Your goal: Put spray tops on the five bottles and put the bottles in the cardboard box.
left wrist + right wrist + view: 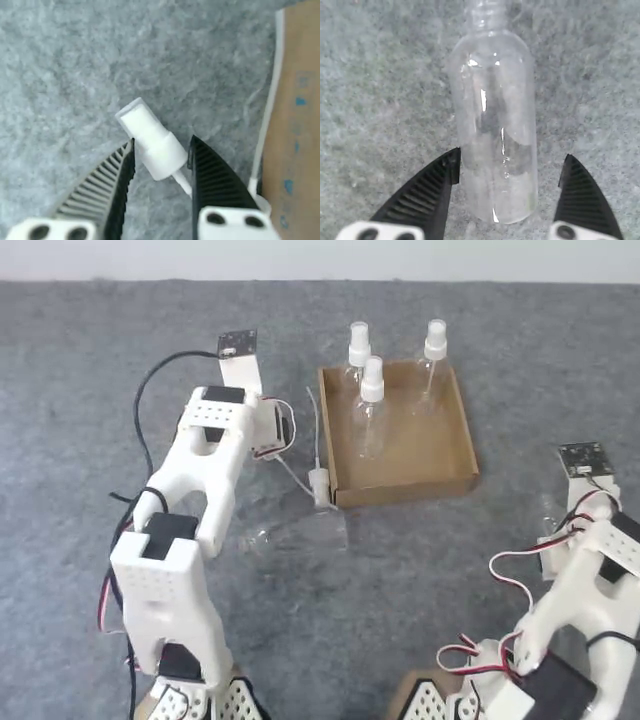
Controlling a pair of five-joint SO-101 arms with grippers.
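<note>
Spray top [150,136] is lying on the table [75,60] directly between the parted jaws of the left end effector [161,141]. Its long axis is slanting across the gap, its tube is trailing back toward the wrist, and the cardboard box [295,125] is sitting just beside it. Right end effector [511,154] is hovering wide open, gripping nothing, and straddling 1 capless bottle [495,115] whose neck is pointing straight away from it.
</note>
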